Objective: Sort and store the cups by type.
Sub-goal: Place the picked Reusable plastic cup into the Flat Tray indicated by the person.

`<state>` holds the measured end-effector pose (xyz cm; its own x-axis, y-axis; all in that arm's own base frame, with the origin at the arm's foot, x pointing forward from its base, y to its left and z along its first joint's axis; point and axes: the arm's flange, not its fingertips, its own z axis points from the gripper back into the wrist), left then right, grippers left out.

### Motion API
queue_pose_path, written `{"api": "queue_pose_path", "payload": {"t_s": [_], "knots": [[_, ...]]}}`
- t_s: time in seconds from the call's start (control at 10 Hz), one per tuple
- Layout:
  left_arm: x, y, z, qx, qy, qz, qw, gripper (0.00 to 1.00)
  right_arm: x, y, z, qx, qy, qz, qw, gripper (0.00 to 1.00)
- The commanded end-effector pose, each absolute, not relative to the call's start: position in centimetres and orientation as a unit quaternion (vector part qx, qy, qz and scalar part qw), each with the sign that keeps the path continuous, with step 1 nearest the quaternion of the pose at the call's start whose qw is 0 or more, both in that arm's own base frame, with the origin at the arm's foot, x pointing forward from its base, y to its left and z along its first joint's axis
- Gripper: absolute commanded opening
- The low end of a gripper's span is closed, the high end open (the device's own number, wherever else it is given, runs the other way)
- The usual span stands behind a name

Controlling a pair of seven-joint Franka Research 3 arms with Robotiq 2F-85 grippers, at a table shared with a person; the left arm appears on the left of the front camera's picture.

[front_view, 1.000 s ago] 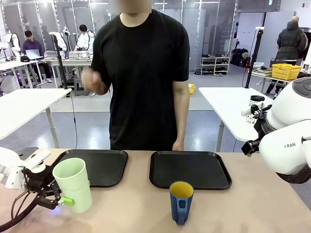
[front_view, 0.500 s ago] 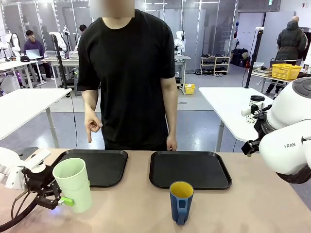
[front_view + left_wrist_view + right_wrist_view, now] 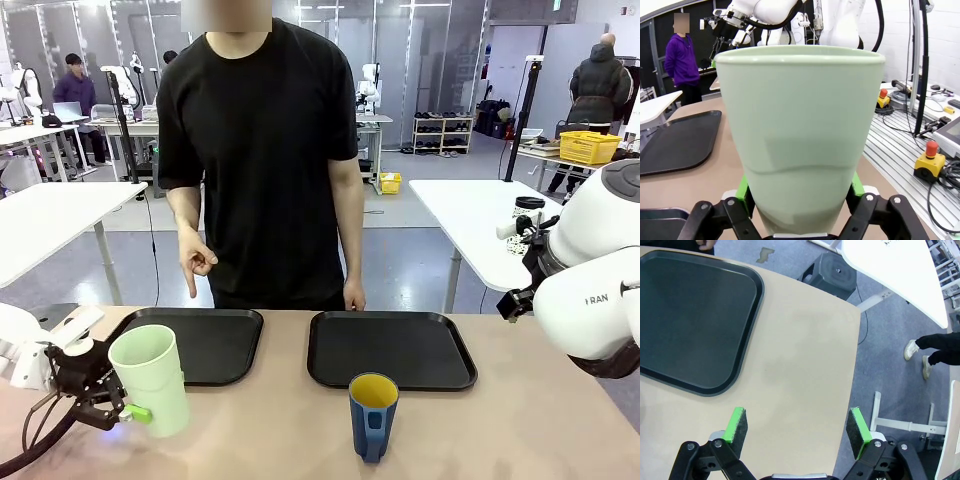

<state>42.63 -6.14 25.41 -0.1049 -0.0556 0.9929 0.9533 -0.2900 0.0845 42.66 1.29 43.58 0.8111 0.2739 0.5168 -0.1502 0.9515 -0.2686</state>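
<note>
A tall pale green tumbler is held up over the table's near left, in front of the left black tray. My left gripper is shut on its lower part; in the left wrist view the tumbler sits between the green pads. A dark blue mug with a yellow inside stands free at the near middle, in front of the right black tray. My right gripper hangs open above bare table near the right edge, beside the right tray.
A person in a black shirt stands at the far side, one hand pointing down over the left tray, the other hand by the right tray's far edge. The right arm's white body rises at the right.
The person's pointing hand has come down from chest height toward the left tray. Neither arm nor cup has moved.
</note>
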Motion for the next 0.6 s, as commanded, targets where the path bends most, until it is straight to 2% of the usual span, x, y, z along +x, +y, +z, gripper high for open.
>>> {"api": "queue_pose_path", "payload": {"t_s": [0.0, 0.5], "knots": [[44.9, -5.3, 26.2, -0.517, -0.440, -0.599, 0.424, 0.83, 42.6, 1.2, 43.4, -0.110, -0.286, 0.112, 0.945, 1.00], [53.5, -2.0, 27.9, -0.492, -0.481, -0.558, 0.463, 0.83, 42.6, 1.2, 43.4, -0.110, -0.286, 0.112, 0.945, 1.00]]}}
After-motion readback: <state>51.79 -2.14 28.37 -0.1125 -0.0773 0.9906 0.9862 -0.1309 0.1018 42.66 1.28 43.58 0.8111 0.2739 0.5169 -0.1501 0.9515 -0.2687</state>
